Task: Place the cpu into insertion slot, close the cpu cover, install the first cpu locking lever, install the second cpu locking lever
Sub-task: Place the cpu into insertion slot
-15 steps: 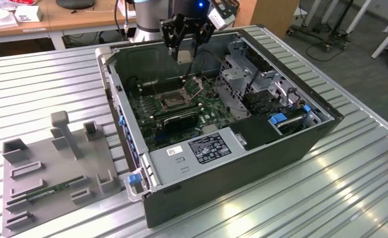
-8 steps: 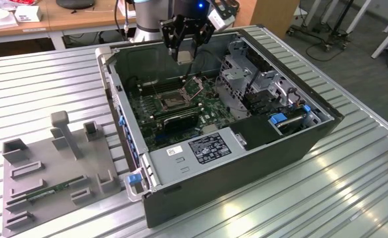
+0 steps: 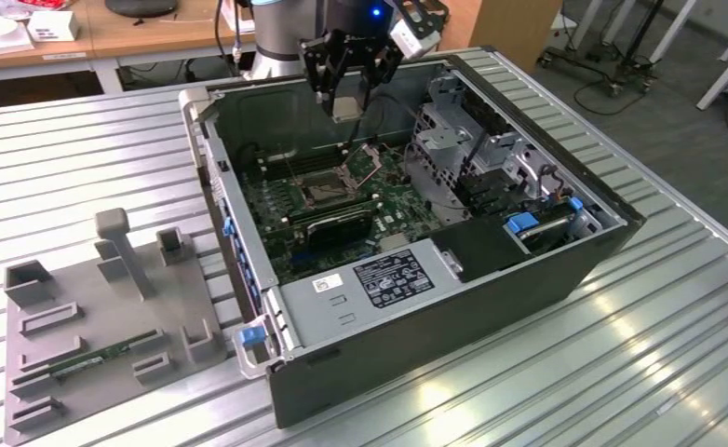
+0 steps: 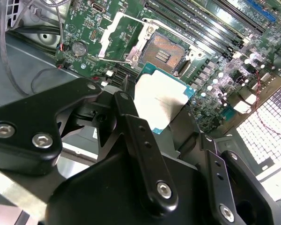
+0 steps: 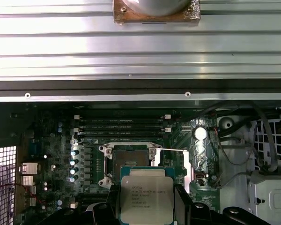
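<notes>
The cpu (image 5: 146,194) is off the board, held flat with its silvery face outward in both wrist views, and not yet seated. The gripper (image 5: 146,202) has it clamped by two opposite edges, the dark fingers (image 4: 131,122) spread no wider than the chip itself. The insertion slot (image 5: 131,157) is empty. Its dark centre is exposed inside the metal rim and lies just beyond the chip's leading edge, between the chip and the black memory slots (image 5: 122,123). In the first wrist view the chip's sides run close to parallel with the sides of the socket rim, so by my judgement any turning needed is slight. The offset is mainly a short way across the board and then down. In the exterior view the gripper (image 3: 344,104) hangs above the open computer case (image 3: 464,307), and the insertion slot (image 3: 320,193) sits lower on the green motherboard (image 3: 396,219), toward the exterior view's left of the fingertips. The cpu cover (image 4: 113,36) is swung back clear of the socket opening, and a thin wire locking lever (image 5: 171,150) stands released beside the rim. Nothing lies across the opening. A grey fixture tray (image 3: 41,372) sits well apart on the slatted table (image 3: 662,326).
</notes>
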Robot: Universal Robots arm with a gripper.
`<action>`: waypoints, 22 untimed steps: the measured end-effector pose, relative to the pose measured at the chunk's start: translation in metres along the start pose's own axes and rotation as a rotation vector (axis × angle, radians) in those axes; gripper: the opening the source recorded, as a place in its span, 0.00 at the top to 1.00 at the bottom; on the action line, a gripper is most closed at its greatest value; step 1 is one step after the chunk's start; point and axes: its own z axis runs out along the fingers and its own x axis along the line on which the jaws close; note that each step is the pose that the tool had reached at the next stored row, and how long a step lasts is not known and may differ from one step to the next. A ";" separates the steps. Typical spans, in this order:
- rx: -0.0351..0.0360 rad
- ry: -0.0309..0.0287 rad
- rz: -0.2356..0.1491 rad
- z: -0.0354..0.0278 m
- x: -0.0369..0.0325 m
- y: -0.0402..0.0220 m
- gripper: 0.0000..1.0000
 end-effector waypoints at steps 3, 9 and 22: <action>0.0000 0.0000 0.000 0.0001 0.0000 0.0000 0.45; 0.0003 0.0000 0.000 0.0018 0.0000 -0.0001 0.45; 0.0003 0.0000 0.000 0.0044 -0.0001 -0.0004 0.45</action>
